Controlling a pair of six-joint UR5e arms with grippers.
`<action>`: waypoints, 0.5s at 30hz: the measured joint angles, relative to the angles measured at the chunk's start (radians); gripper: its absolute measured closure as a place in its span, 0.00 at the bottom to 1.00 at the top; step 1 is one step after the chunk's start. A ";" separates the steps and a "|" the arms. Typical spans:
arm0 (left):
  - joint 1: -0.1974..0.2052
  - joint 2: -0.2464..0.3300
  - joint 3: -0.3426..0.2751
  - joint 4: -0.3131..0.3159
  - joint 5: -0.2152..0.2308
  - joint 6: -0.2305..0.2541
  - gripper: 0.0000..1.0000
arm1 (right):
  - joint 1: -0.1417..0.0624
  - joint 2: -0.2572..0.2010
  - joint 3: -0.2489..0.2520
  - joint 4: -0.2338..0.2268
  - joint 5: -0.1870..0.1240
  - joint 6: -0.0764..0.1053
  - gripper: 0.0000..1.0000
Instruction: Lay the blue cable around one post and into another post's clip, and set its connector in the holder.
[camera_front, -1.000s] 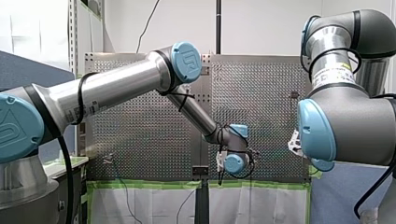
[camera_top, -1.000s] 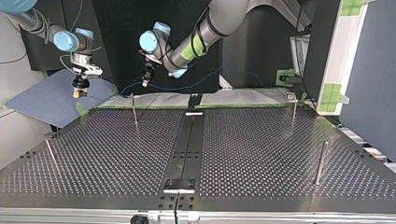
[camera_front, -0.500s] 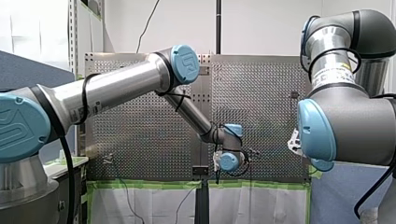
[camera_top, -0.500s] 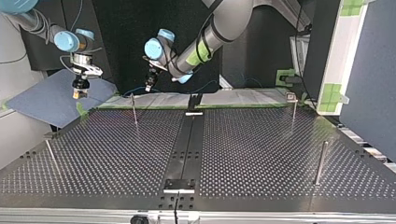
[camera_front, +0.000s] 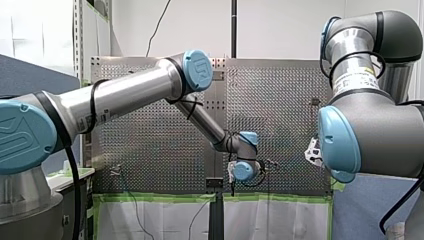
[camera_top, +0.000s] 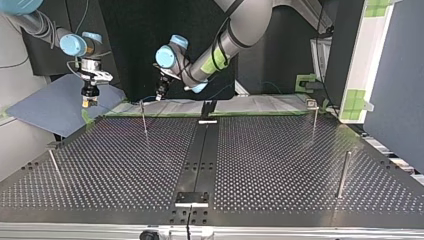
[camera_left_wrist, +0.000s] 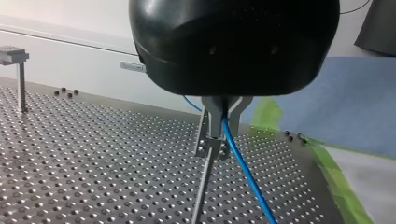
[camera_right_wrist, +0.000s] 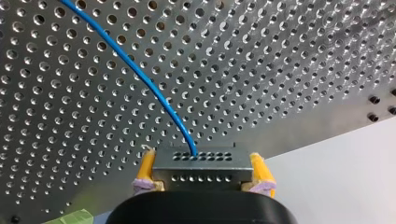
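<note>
The thin blue cable (camera_left_wrist: 243, 165) is pinched in the shut metal fingers of my left gripper (camera_left_wrist: 223, 122), just above a thin post with a clip (camera_left_wrist: 209, 145). In the top view my left gripper (camera_top: 161, 93) hangs over the far edge of the table, beside that post (camera_top: 144, 119). My right gripper (camera_right_wrist: 201, 173) has yellow pads shut on the grey connector (camera_right_wrist: 201, 163), and the cable (camera_right_wrist: 140, 77) leaves the connector's face. In the top view my right gripper (camera_top: 90, 100) hovers beyond the table's far left corner.
Other posts stand at the top view's far right (camera_top: 315, 119), near right (camera_top: 343, 175) and near left (camera_top: 55, 167). A black rail (camera_top: 200, 155) runs down the table's middle with a bracket at each end (camera_top: 191, 198). Green tape (camera_top: 165, 114) lines the far edge.
My left gripper has moved a little toward the top view's right and lower, closer to the clip post, with the cable in it. My right gripper has shifted slightly the same way.
</note>
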 joint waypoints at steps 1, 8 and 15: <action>0.000 -0.006 0.005 -0.005 0.001 -0.001 0.97 | 0.001 0.000 0.000 0.000 0.000 0.000 1.00; -0.002 -0.046 0.039 -0.024 0.008 -0.022 0.97 | 0.002 0.000 0.000 -0.002 -0.001 -0.001 1.00; 0.004 -0.053 0.080 -0.045 0.012 -0.030 0.97 | 0.004 0.000 0.000 -0.004 -0.003 0.000 1.00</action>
